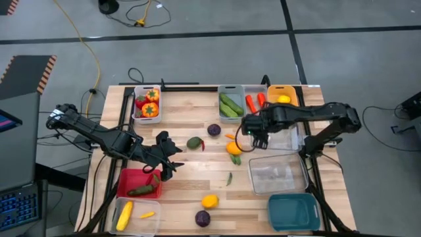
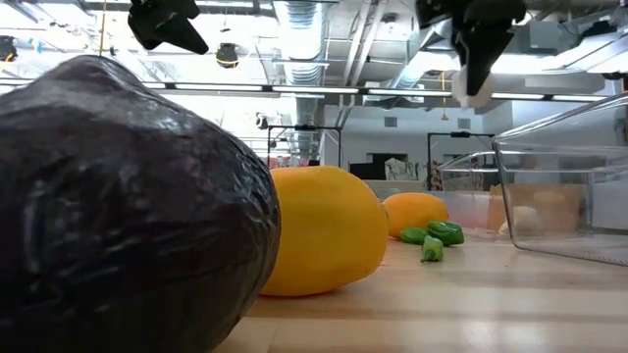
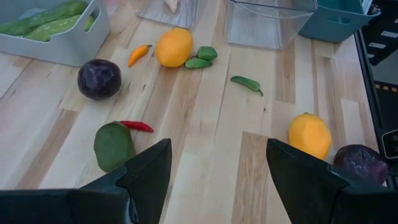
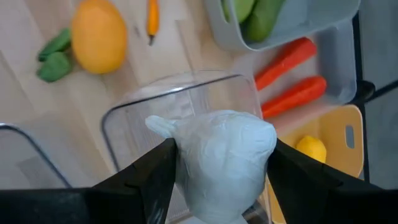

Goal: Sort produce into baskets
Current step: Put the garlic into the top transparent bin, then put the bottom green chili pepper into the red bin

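White garlic (image 4: pixel 224 158) sits pinched in the right gripper (image 4: pixel 221 168) above a clear bin (image 4: pixel 186 93). It looks light, bumpy and firm, so hold its fat middle. Left gripper (image 3: pixel 214 174) hangs open, empty.

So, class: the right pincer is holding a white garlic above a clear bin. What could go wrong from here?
1. The garlic bulges out past the right pincer, so it might slip and fall before release.
2. It hangs near the rim of the small clear bin; dropped off-centre, it may bounce out onto the table.
3. The carrots lie in a bin close by, so a drifting drop could land among them.
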`<state>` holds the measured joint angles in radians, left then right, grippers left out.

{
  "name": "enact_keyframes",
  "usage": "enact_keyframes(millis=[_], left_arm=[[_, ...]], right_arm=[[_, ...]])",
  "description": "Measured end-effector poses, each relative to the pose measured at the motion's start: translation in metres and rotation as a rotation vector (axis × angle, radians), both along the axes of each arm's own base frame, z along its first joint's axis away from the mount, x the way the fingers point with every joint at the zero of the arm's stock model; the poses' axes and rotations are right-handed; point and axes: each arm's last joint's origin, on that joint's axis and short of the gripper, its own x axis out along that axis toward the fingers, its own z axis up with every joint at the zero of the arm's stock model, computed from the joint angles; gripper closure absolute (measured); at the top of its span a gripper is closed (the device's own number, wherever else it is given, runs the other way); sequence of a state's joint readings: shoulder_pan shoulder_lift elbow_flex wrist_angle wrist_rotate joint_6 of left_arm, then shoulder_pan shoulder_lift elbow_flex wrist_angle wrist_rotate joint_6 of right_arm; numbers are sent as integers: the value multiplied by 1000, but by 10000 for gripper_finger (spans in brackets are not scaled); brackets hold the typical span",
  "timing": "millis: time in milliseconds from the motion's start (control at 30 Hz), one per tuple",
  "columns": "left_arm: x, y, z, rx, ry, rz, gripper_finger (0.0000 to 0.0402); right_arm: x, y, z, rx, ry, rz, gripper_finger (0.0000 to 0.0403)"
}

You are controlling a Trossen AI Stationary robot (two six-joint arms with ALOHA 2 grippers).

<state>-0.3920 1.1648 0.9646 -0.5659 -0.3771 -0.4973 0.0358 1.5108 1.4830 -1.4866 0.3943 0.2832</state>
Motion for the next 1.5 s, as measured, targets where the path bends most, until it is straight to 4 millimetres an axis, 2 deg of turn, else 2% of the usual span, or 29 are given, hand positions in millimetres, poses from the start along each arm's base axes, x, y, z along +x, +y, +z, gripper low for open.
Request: enact_keyframes(millis=[233, 433, 667, 933, 1133, 1233, 1367, 1500], left_arm=[[0, 0, 0, 0, 0, 0, 153], [0, 0, 0, 0, 0, 0, 153], [0, 0, 0, 0, 0, 0, 153], [4, -2, 5, 13, -66, -24, 153], [15, 4, 17, 44, -196, -58, 153], [28, 9, 17, 53, -239, -70, 153], [50, 12, 8, 50, -267, -139, 153], [74, 13, -13, 33, -246, -188, 153]], right_arm=[[-1, -19, 0, 37, 5, -76, 137], [-2, -28, -1, 74, 5, -114, 102], [-3, -31, -1, 78, 3, -124, 68], [-1, -31, -1, 78, -10, -121, 67], [-1, -31, -1, 78, -15, -121, 67], [0, -31, -1, 78, -18, -121, 67], [1, -31, -1, 78, -30, -121, 67], [1, -31, -1, 78, -30, -121, 68]])
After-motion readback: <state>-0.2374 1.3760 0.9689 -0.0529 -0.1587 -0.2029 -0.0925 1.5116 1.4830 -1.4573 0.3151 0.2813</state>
